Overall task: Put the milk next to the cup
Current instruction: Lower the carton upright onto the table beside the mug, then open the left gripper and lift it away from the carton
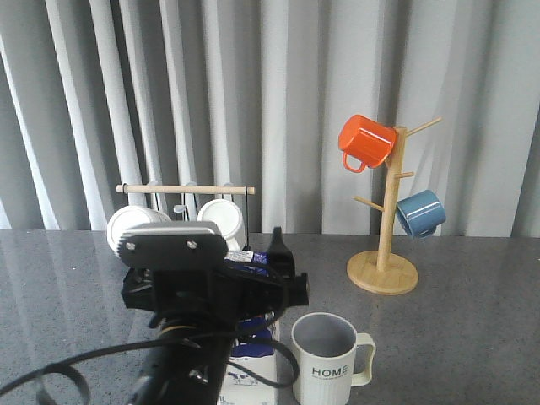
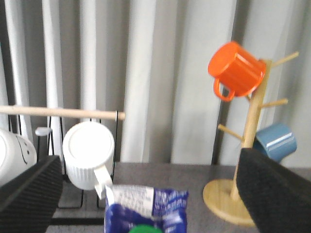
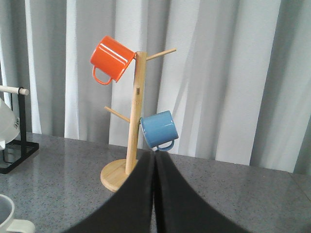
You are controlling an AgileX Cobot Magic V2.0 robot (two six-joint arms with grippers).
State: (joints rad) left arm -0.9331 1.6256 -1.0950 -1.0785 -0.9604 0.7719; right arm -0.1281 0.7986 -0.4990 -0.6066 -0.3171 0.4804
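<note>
Grey stone-look table [image 1: 472, 337], curtained backdrop. Milk [image 1: 253, 359] upright just left of cup [image 1: 327, 359], near but apart. Left gripper [image 2: 146, 194] spread wide, clear of carton top; right gripper [image 3: 154, 194] closed, empty.

Milk [image 1: 253, 359] largely hidden behind the left arm [image 1: 181, 295], its base cut off by the frame.
</note>
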